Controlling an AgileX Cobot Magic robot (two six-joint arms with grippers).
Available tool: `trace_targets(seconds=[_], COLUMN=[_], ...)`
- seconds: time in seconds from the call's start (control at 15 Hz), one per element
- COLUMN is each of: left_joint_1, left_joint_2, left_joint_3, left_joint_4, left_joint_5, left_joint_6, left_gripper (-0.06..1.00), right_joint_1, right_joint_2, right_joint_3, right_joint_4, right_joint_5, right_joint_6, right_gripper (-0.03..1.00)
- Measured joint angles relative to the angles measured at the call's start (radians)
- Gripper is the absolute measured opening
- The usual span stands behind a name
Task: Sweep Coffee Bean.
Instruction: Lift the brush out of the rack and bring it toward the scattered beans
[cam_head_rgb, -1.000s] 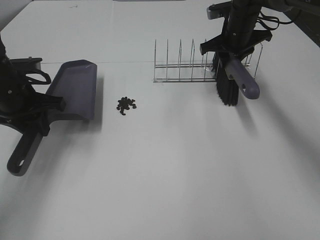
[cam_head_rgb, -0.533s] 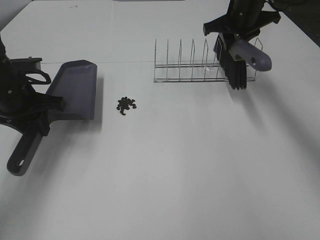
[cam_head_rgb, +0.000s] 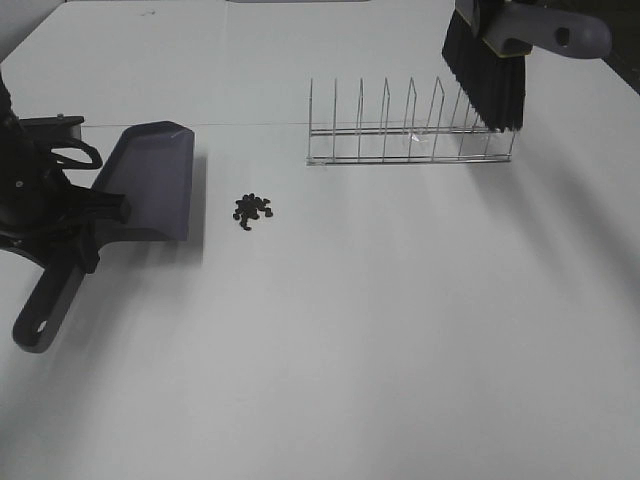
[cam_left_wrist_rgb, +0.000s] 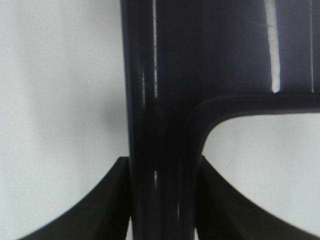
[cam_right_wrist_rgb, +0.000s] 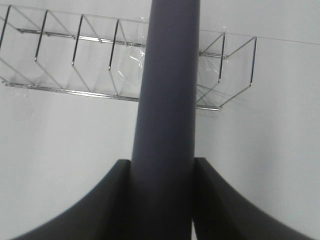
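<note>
A small pile of coffee beans (cam_head_rgb: 252, 208) lies on the white table, left of centre. Just left of it rests the grey-purple dustpan (cam_head_rgb: 150, 178), its mouth toward the beans, with my left gripper (cam_head_rgb: 82, 225) shut on its handle (cam_left_wrist_rgb: 155, 150). The brush (cam_head_rgb: 487, 85) hangs in the air at the far right, black bristles down over the right end of the wire rack (cam_head_rgb: 400, 135). My right gripper (cam_right_wrist_rgb: 162, 172) is shut on the brush's purple handle (cam_right_wrist_rgb: 167, 100); in the exterior high view only that gripper's fingertips show, at the top edge.
The wire rack (cam_right_wrist_rgb: 75, 60) stands empty at the back right, between the brush and the beans. The white table (cam_head_rgb: 380, 330) spreads out in front of it.
The right arm has lifted the brush out of the rack, up and farther back, and its handle now points right. The dustpan, left arm and beans have not moved.
</note>
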Motion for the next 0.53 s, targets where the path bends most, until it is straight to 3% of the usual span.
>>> trace_targets(seconds=[0.27, 0.53], left_joint_1=[-0.006, -0.08], left_joint_2=[0.0, 0.012], left_joint_3=[0.0, 0.0], left_joint_4=[0.036, 0.128], left_joint_5=[0.046, 0.045], left_joint_6=[-0.028, -0.133], left_gripper=[0.35, 0.35], right_joint_1=[0.106, 0.225], right_joint_2=[-0.034, -0.043], right_joint_3=[0.026, 0.085], right_joint_4=[0.005, -0.029], right_joint_5=[0.007, 0.008], right_joint_6=[-0.004, 0.001], right_gripper=[0.31, 0.31])
